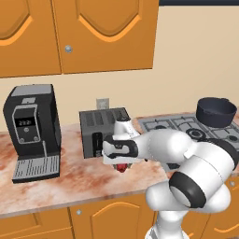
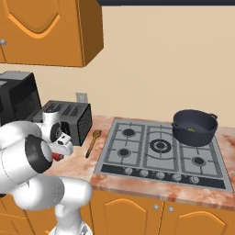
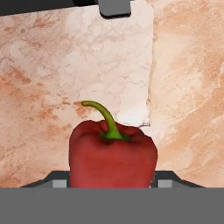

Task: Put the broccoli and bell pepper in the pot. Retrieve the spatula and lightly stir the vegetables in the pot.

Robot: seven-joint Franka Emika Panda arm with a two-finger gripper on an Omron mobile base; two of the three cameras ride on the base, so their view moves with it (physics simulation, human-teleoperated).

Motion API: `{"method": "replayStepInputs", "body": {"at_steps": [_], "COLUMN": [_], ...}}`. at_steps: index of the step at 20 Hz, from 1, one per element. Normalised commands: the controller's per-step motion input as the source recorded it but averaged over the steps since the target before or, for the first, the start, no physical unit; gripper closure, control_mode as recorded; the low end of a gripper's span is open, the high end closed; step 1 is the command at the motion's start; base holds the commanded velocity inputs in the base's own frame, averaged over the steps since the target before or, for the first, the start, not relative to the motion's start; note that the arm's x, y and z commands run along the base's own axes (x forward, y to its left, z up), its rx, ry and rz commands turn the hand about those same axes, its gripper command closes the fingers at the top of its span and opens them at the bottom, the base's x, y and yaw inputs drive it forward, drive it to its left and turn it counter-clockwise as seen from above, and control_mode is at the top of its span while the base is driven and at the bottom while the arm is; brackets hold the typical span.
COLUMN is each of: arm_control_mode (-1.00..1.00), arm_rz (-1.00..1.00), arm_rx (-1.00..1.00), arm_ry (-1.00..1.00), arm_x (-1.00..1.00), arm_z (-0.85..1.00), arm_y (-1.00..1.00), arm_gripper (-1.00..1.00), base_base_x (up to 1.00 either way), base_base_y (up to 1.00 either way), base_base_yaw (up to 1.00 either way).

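Marble-patterned counter [image 1: 70, 182] beneath orange wall cabinets [image 1: 107, 32]. The white arm reaches down in front of the toaster [image 1: 100, 128], its gripper [image 3: 113, 183] lowered to the counter surface. In the hand view the red bell pepper [image 3: 113, 157], lying on its side with its curved green stem pointing toward the toaster, sits directly between the two dark fingertips [image 3: 59, 181], one at each flank. The fingers stand at a middling spread, close against the pepper's sides; whether they already press on it cannot be told. From the left base view only a sliver of red shows beneath the hand [image 1: 122, 168], just in front of the toaster; from the right base view a red patch appears at the wrist [image 2: 57, 157].

The pot [image 2: 194, 126], dark and round with two side handles, rests on the rear right burner of the gas hob [image 2: 160, 149], well apart from the pepper. A small green-yellow item lies on the pot's floor; it is too small to identify with certainty. The wooden spatula [image 2: 93, 142] lies on the counter between the toaster and the hob's left edge, head toward the wall. A black coffee machine [image 1: 32, 130] stands at the toaster's left.
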Motion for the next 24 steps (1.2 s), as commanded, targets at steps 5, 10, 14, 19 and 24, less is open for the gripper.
{"method": "replayStepInputs", "body": {"at_steps": [5,10,14,19,24], "arm_control_mode": [-1.00,-1.00,-1.00,-1.00,-1.00], "arm_rz": [0.00,0.00,0.00,0.07,0.09], "arm_rx": [0.00,0.03,0.05,0.00,0.00], "arm_ry": [-0.10,-0.35,-0.16,0.01,0.00], "arm_x": [-0.36,-0.91,-0.84,-0.63,-0.50], "arm_z": [0.19,0.84,1.00,0.84,0.77], "arm_y": [0.00,-0.02,-0.24,-0.63,-0.74], "arm_gripper": [1.00,1.00,1.00,1.00,1.00], "base_base_x": [0.00,0.00,0.00,0.00,0.00], "base_base_y": [0.00,0.00,0.00,0.00,0.00], "base_base_yaw": [0.00,0.00,0.00,0.00,0.00]}}
